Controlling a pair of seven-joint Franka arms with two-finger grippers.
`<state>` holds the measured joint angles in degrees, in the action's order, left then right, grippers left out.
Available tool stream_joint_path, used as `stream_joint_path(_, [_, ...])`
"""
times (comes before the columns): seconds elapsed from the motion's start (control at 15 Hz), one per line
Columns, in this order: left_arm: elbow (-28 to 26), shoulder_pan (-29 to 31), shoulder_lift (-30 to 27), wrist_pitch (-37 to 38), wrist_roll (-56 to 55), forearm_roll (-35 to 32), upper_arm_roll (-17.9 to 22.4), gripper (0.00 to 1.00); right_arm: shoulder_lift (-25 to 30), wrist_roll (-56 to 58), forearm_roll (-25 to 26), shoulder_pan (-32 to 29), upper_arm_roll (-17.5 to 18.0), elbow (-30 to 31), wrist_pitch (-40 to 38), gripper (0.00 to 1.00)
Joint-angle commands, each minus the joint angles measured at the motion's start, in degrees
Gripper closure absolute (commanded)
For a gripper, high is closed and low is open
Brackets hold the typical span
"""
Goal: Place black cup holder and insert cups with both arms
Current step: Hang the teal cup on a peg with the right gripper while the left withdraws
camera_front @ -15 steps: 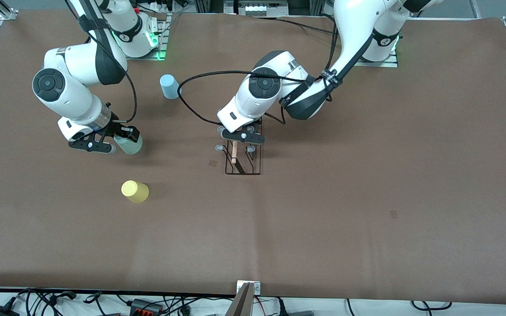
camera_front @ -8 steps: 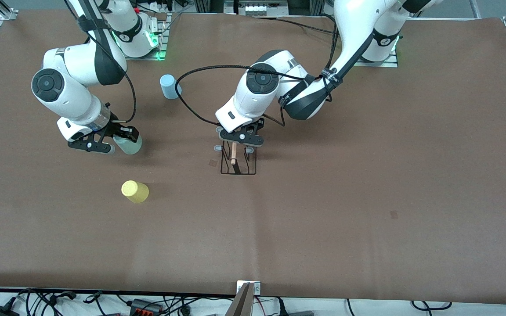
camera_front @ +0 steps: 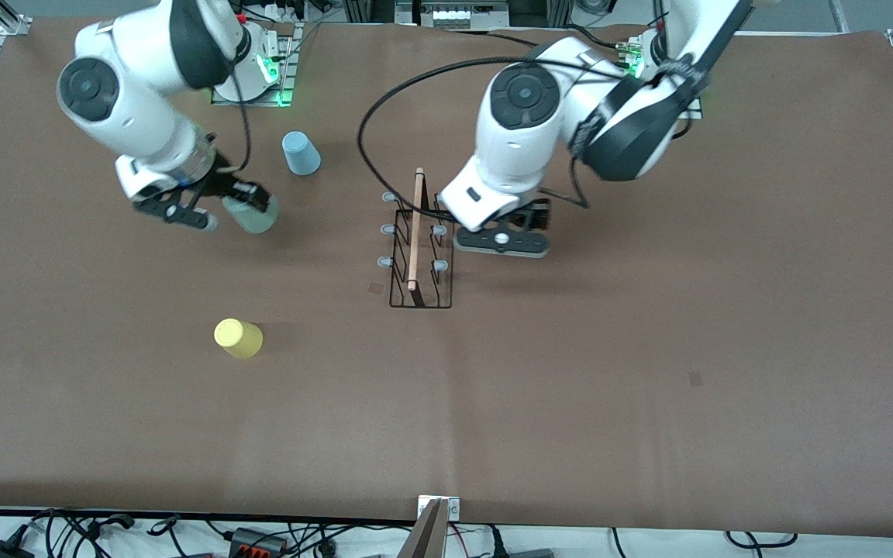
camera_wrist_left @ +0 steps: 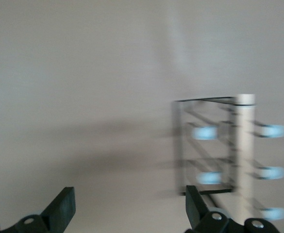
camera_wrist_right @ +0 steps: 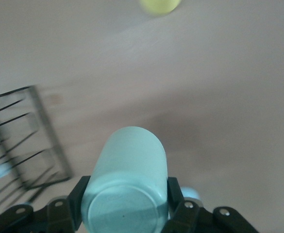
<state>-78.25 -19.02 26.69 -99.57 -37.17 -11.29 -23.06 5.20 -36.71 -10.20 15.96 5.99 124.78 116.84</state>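
The black cup holder [camera_front: 415, 246] stands on the table mid-way between the arms, its wooden rod handle [camera_front: 415, 232] free. It also shows in the left wrist view [camera_wrist_left: 229, 145] and the right wrist view [camera_wrist_right: 20, 141]. My left gripper [camera_front: 502, 242] is open and empty in the air just beside the holder, toward the left arm's end; its fingers [camera_wrist_left: 61, 208] stand wide apart. My right gripper [camera_front: 229, 208] is shut on the mint green cup [camera_front: 253, 215], held above the table; the cup shows at the bottom middle of the right wrist view [camera_wrist_right: 127, 184]. The yellow cup [camera_front: 238, 339] stands nearer the front camera.
A light blue cup [camera_front: 301, 153] stands upside down near the right arm's base. The yellow cup also shows at the edge of the right wrist view [camera_wrist_right: 158, 5]. The brown table cover [camera_front: 648, 349] spreads wide toward the left arm's end.
My left gripper has let go of the holder's handle, opened and risen off toward the left arm's end. My right gripper has lifted the mint cup off the table.
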Motion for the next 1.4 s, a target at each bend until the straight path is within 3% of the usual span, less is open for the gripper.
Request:
stream_joint_path(0.0, [-1.4, 4.6, -1.0, 5.5, 8.8, -5.1, 0.4, 0.0, -0.6, -15.7, -2.2, 2.0, 7.4, -2.3, 1.3, 0.78])
stream_joint_path(0.13, [-1.4, 10.8, -1.0, 8.1, 16.4, -6.2, -0.1, 0.0, -3.6, -24.1, -1.9, 4.3, 10.0, -3.8, 5.0, 0.78])
stream_joint_path(0.33, [-1.6, 17.8, -0.8, 11.3, 27.2, -5.0, -0.1, 0.0, -7.5, -28.9, -1.8, 7.1, 11.0, -3.6, 10.9, 0.78])
stream_joint_path(0.67, [-3.5, 24.6, -1.3, 16.4, 29.8, -2.1, 0.1, 0.0, -11.7, -30.0, -0.7, 8.6, 11.2, -3.5, 15.4, 0.78])
stream_joint_path(0.73, [-3.8, 25.0, -2.2, 16.4, 30.1, -0.3, 1.0, 0.0, -12.4, -30.0, -0.7, 8.7, 11.2, -3.4, 15.8, 0.76])
stream_joint_path(0.8, [-4.6, 24.2, -3.7, 16.5, 32.7, 2.9, 4.9, 0.0, -13.0, -30.0, -0.5, 8.8, 11.2, -3.3, 16.0, 0.75])
stream_joint_path(0.87, [-5.9, 22.2, -5.8, 16.2, 36.3, 7.6, 9.7, 0.0, -13.4, -30.0, -0.1, 8.8, 11.2, -3.2, 16.1, 0.7])
stream_joint_path(0.93, [-7.6, 20.1, -7.9, 15.9, 39.9, 12.1, 14.8, 0.0, -13.6, -30.0, 0.0, 8.7, 11.2, -3.2, 16.1, 0.47])
stream_joint_path(1.0, [-9.1, 19.1, -10.1, 15.8, 42.2, 15.7, 19.2, 0.0, -13.9, -29.9, 0.0, 8.7, 11.2, -3.2, 16.1, 0.0])
stream_joint_path(1.2, [-17.5, 19.6, -18.4, 10.5, 42.0, 17.1, 21.7, 0.0, -12.7, -28.7, 0.0, 7.0, 10.9, -4.4, 15.4, 0.0])
stream_joint_path(1.33, [-21.8, 19.9, -23.9, 4.8, 41.9, 15.6, 22.3, 0.0, -11.7, -26.4, 0.2, 3.0, 10.9, -8.1, 9.5, 0.0])
